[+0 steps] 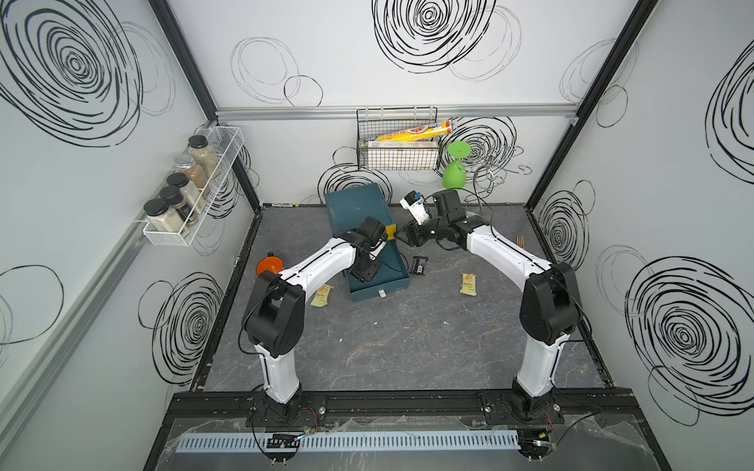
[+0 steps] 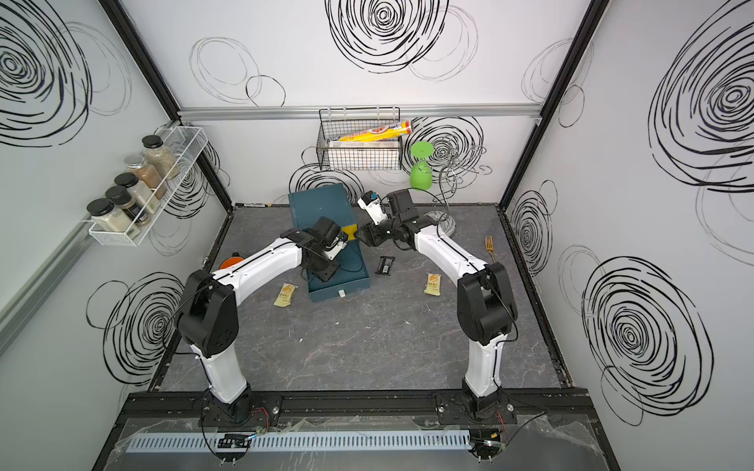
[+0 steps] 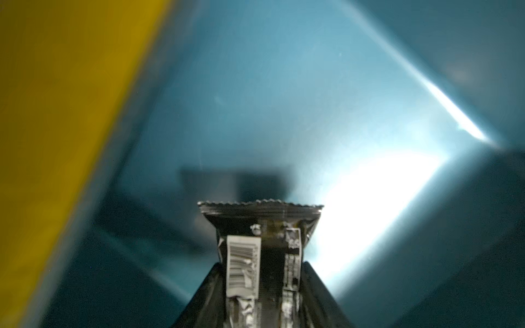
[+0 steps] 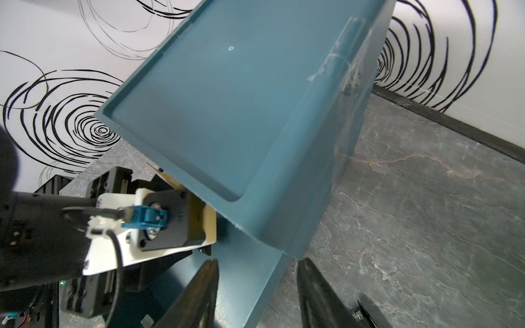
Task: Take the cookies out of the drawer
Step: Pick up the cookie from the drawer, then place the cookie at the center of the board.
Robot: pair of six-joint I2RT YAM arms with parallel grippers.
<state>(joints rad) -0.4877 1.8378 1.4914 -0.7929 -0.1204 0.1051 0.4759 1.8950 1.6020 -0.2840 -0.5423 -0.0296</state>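
The left gripper (image 3: 262,265) reached down into the open teal drawer (image 1: 402,271); its claw was pinching a dark packet (image 3: 261,217) that bore a white barcode label, the crimped end standing out past the fingertips above the drawer's bare floor; only this printed side showed, so the colour of its front could not be told. The right gripper (image 4: 257,264) sat at the drawer's side wall nearer the right arm, just beside the teal cabinet (image 1: 355,204); its claw stood partly spread with that wall between the jaws; whether the fingers pressed on the wall could not be told. Three cookies lay out on the grey table (image 1: 408,346): a black packet (image 1: 419,266) just beside the drawer on the right arm's side; the right pale yellow packet (image 1: 469,283) farther toward that arm; the left pale yellow packet (image 1: 322,295) near the drawer's front corner, by the left arm. A yellow patch (image 1: 391,231) showed at the drawer's edge, just beside the right gripper; on the back wall a wire basket (image 1: 400,161) held a long yellow-orange tube (image 1: 414,132).
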